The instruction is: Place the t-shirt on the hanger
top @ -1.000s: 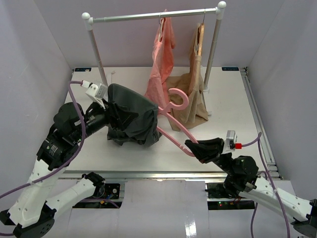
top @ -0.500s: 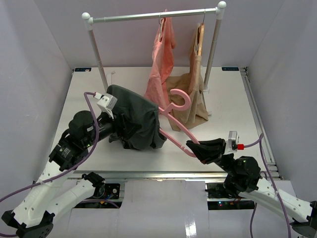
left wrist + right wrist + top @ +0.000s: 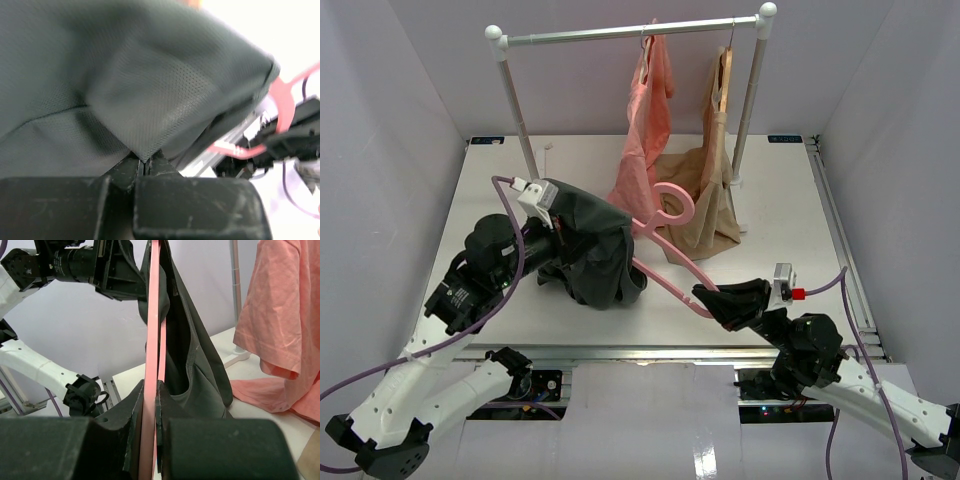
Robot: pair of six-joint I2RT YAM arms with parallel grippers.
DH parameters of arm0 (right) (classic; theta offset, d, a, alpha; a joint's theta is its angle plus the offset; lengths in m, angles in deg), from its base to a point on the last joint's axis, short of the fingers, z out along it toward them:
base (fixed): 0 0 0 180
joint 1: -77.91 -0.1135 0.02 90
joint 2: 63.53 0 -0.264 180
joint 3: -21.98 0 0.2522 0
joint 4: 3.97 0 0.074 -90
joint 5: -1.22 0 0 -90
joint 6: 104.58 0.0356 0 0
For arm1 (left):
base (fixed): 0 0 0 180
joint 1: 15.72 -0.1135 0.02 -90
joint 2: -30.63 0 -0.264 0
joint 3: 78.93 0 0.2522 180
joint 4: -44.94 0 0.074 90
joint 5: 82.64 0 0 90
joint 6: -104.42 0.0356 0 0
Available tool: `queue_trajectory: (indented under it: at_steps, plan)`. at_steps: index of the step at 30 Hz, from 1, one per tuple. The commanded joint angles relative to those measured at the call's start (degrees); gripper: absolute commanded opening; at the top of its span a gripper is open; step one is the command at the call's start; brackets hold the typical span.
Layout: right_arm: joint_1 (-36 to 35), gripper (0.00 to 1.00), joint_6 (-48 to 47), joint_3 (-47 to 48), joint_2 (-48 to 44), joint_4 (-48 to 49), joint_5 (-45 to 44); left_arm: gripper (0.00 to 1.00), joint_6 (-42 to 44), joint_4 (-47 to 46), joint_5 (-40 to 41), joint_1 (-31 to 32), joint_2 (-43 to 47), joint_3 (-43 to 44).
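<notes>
The left tool [image 3: 145, 167] pinches the charcoal t-shirt [image 3: 592, 250]; the right tool [image 3: 149, 410] clamps the pink hanger [image 3: 670, 265] (one arm inside the shirt).

1. We see a white table [image 3: 790, 230] with pale walls [image 3: 400, 100] on 3 sides.
2. A metal rail [image 3: 630, 33] on 2 white posts stands at the table's far end.
3. A pink garment [image 3: 648, 130] hangs from the rail, its hem reaching the table.
4. Just right of it, a tan garment [image 3: 705, 200] hangs on a wooden hanger [image 3: 725, 75], its lower part bunched on the table.
</notes>
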Motion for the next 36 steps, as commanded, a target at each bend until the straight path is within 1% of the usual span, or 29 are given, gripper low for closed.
queue_trajectory:
  at_steps: [1, 4, 7, 10, 13, 15, 17, 21, 23, 26, 30, 32, 36]
  plan:
    - [0.0, 0.08, 0.0, 1.9, -4.8, 3.2, 4.5, 0.0, -0.4, 1.9, 6.0, 0.2, -0.2, 10.5]
    - [0.0, 0.08, 1.3, -1.6, -8.0, 5.2, 6.9, 0.0, -0.1, 4.1, 7.1, 0.2, -1.9, 18.2]
    - [-0.1, 0.08, 0.0, -2.1, -10.1, 2.5, 5.2, 0.0, -0.1, 7.3, 6.2, 0.2, -6.1, 29.1]
    - [-0.1, 0.08, -0.2, -4.0, -12.6, 3.7, 4.7, 0.0, 1.0, 9.1, 4.1, 0.2, -9.8, 33.1]
    - [0.0, 0.08, 1.2, -9.2, -11.9, 9.2, 5.2, 0.0, 1.0, 9.8, 2.6, 0.2, -10.5, 33.4]
    - [-0.1, 0.08, 2.4, -12.3, -9.6, 13.4, 5.3, 0.0, 0.9, 9.9, 1.3, 0.2, -10.9, 33.1]
    - [0.0, 0.08, 3.3, -12.8, -6.0, 15.7, 5.9, 0.0, 0.8, 10.0, -2.2, 0.2, -11.5, 33.4]
    - [-0.1, 0.08, 3.9, -13.1, -2.1, 19.6, 7.2, 0.0, 1.4, 11.2, -7.0, 0.2, -14.3, 34.1]
    - [0.0, 0.08, 3.5, -13.4, -1.4, 21.2, 6.5, 0.01, 2.7, 12.0, -8.3, 0.2, -15.7, 34.0]
    - [0.0, 0.08, 1.7, -12.2, 0.0, 19.8, 4.8, 0.01, 5.0, 13.3, -10.1, 0.2, -16.5, 32.4]
    - [0.0, 0.08, 1.5, -13.1, 4.1, 23.7, 4.3, 0.01, 8.7, 17.0, -11.2, 0.2, -18.0, 32.4]
    - [0.0, 0.08, 1.5, -13.1, 8.7, 27.1, 4.9, 0.0, 10.4, 19.1, -10.3, 0.2, -18.9, 33.0]
    - [-0.1, 0.08, 2.5, -14.8, 14.8, 36.4, 6.8, 0.0, 12.2, 20.1, -13.9, 0.2, -18.8, 33.0]
